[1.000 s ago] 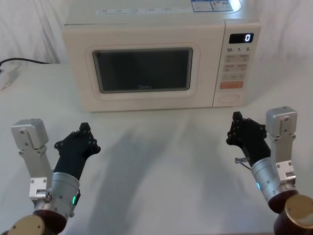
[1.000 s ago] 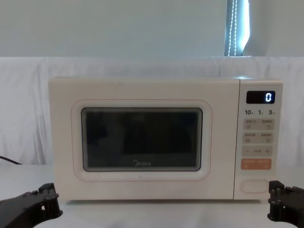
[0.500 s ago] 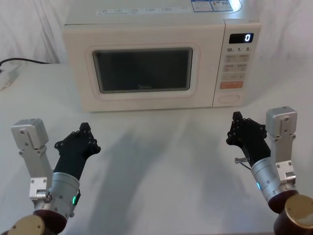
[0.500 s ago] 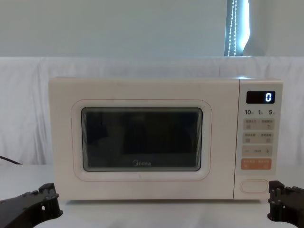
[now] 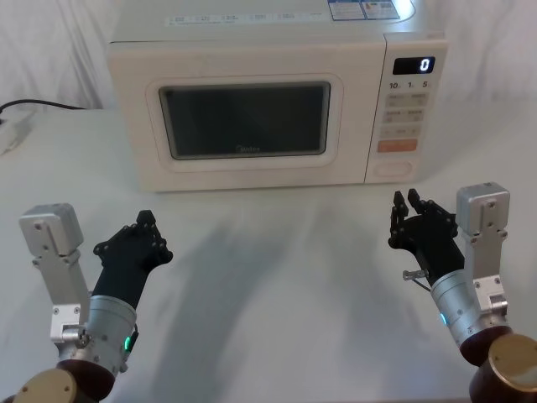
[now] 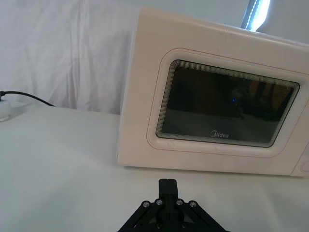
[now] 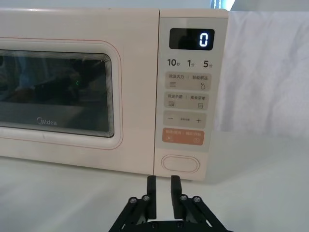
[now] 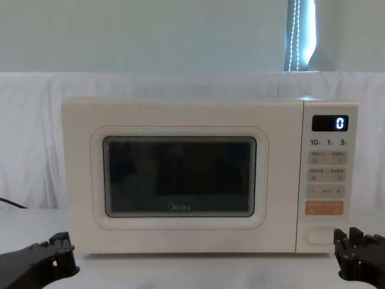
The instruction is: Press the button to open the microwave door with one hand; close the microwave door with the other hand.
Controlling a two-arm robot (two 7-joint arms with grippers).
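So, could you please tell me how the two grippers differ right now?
The right gripper has its fingers slightly parted and sits in front of the button; the left gripper is shut, in front of the microwave door. Both are black, hovering over the table, touching nothing.

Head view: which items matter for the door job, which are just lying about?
Job:
- cream boxy microwave
- wide cream door with dark glass window
- plain cream pill-shaped button
- right black gripper, slightly open
- left black gripper, shut

Lying about:
- black cable
- white table
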